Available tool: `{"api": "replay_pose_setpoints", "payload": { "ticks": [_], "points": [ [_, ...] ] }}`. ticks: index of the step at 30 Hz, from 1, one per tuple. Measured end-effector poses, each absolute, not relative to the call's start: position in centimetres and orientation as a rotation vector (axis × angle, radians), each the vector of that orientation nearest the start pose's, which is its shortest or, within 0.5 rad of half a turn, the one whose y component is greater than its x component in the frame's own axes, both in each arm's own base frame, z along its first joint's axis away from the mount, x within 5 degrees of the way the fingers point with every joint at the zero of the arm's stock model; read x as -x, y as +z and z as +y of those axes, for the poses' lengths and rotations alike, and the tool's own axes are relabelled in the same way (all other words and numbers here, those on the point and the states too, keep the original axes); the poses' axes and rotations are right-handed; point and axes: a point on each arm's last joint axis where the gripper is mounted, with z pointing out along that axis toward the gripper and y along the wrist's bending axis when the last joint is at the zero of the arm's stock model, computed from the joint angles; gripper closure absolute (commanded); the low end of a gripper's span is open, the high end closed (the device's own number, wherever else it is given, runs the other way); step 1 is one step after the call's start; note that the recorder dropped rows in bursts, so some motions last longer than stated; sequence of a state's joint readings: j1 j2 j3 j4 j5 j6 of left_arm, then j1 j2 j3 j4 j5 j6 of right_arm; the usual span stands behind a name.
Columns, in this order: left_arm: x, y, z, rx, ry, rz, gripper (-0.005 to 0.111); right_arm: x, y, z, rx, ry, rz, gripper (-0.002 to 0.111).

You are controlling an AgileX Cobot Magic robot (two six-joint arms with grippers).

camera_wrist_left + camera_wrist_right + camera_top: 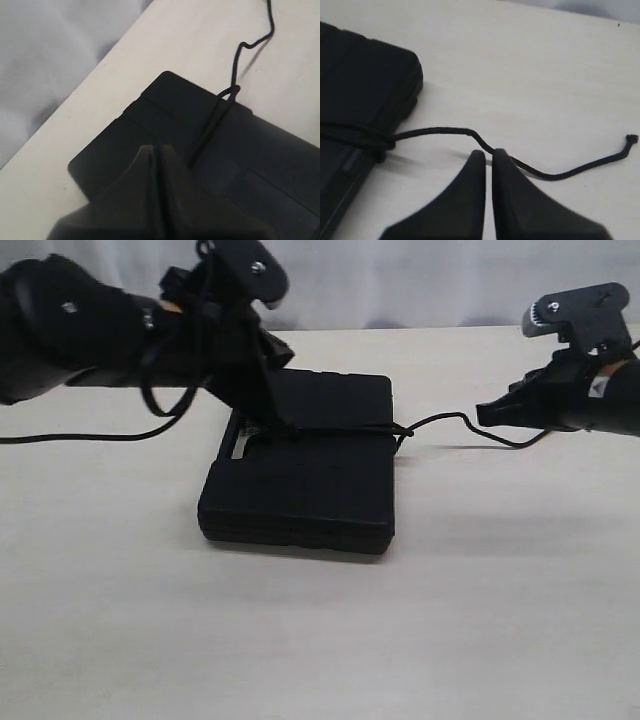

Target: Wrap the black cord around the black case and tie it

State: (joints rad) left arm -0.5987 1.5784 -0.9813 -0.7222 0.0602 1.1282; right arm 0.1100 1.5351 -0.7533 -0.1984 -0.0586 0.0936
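Observation:
The black case (300,475) lies flat in the middle of the table. The black cord (345,429) crosses its top and meets in a knot (402,430) at the case's right edge. Its loose tail (455,420) curls over the table toward the right. My left gripper (268,420) is shut, its tips high over the case's back left part. In the left wrist view the cord (212,122) runs from the knot and vanishes beside the shut fingertips (150,152). My right gripper (483,415) is shut well above the table. The tail (445,131) passes under its tips (496,154), not pinched.
A pale wall or curtain (420,280) stands behind the table's far edge (450,328). A smooth robot cable (80,437) hangs from the left arm and trails over the table at left. The cord's far end (632,138) rests on bare table right of the case.

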Motion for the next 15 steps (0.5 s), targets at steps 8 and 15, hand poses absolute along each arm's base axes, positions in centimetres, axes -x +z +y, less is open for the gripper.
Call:
{"api": "replay_pose_setpoints", "payload": {
  "ticks": [8,15],
  "points": [
    [-23.2,28.1,-14.9,-0.866,-0.161,1.811,0.107,-24.9,22.7,3.4,0.129,0.157,1.911,0.104],
    [-18.1,31.0,-11.3,-0.681,-0.218,1.695,0.107,-20.2,24.0,2.9,0.096,0.196,1.783,0.104]
  ]
}}
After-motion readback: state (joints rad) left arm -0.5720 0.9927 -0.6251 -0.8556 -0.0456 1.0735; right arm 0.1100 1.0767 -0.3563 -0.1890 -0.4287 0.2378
